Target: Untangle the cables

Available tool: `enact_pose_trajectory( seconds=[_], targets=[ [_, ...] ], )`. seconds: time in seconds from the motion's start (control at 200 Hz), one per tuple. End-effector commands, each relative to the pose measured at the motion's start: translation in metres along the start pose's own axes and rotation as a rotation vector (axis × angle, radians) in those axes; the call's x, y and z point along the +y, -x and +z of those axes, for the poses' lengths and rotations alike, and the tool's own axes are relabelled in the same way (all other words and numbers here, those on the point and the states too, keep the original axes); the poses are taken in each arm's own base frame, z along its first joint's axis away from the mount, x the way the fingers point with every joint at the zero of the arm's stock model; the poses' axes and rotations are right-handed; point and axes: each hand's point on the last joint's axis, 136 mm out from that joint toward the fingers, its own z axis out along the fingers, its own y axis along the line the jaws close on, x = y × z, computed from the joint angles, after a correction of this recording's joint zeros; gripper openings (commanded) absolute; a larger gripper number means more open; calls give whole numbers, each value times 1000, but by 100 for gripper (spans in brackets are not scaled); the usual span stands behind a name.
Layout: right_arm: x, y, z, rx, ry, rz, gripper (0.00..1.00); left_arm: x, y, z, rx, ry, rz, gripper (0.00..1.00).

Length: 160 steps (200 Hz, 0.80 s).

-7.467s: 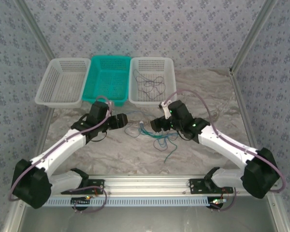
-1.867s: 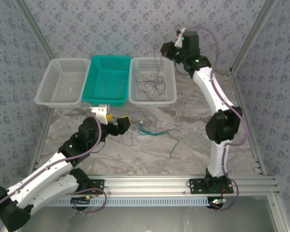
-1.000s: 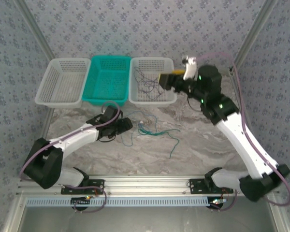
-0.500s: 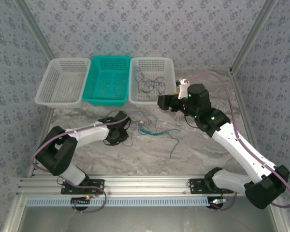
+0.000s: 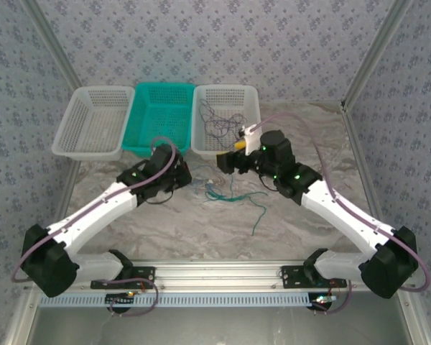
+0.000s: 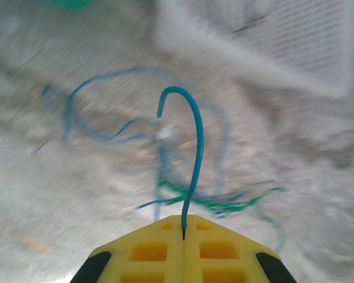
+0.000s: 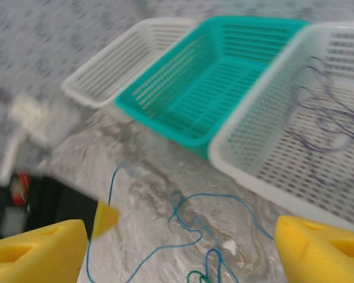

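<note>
Left gripper [image 6: 183, 234]: pinching the blue cable [image 6: 198, 147], jaws closed.
Right gripper [image 7: 180, 250]: hovering, jaws spread wide, above the tangle [image 5: 226, 192].

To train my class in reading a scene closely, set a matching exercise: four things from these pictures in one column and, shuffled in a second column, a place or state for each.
Column 1
1. left gripper
2. right gripper
3. teal basket
4. dark purple cables

Column 2
A. between the left white basket and the right white basket
B. shut on the blue cable
C. lying in the right white basket
D. open, fingers wide apart

Pairs: 1-B, 2-D, 3-A, 4-C
</note>
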Motion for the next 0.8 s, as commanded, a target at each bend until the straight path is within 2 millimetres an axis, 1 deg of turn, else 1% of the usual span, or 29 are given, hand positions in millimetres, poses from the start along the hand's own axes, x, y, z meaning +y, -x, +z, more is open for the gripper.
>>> enact_pose_trajectory(
  seconds=[0.0, 0.045, 0.08, 0.135, 0.185, 0.26, 0.285, 0.35, 0.395, 0.47, 0.525, 0.635, 0.71, 0.795],
  targets=[
    [48, -3, 11, -88, 240, -273, 86, -35, 15, -33, 12, -81, 199, 0],
    [54, -7, 17, -108, 273, -311, 86, -45, 23, -42, -3, -101, 235, 0],
    [60, -9, 20, -121, 308, -340, 90, -53, 29, -48, -16, -120, 253, 0],
    [69, -12, 27, -144, 343, -395, 90, -67, 36, -57, -31, -165, 272, 0],
    [72, -12, 37, -157, 340, -437, 90, -80, 40, -63, -41, -214, 272, 0],
    [72, -4, 49, -180, 318, -452, 88, -98, 45, -70, -53, -291, 263, 0],
    [73, 3, 50, -206, 312, -457, 87, -104, 47, -73, -59, -315, 264, 0],
    [66, 9, 61, -249, 273, -453, 82, -112, 55, -81, -80, -348, 257, 0],
    [59, 6, 71, -263, 257, -446, 76, -116, 62, -88, -101, -363, 248, 0],
    [42, -3, 87, -245, 236, -386, 51, -119, 79, -104, -139, -390, 218, 0],
    [33, -14, 95, -217, 239, -341, 38, -116, 99, -118, -185, -404, 179, 0],
    [22, -37, 102, -163, 238, -296, 24, -100, 140, -147, -289, -395, 108, 0],
    [16, -53, 101, -124, 229, -275, 16, -94, 161, -166, -357, -396, 94, 0],
    [15, -71, 97, -76, 252, -258, 11, -89, 182, -183, -430, -389, 99, 0]
  ],
)
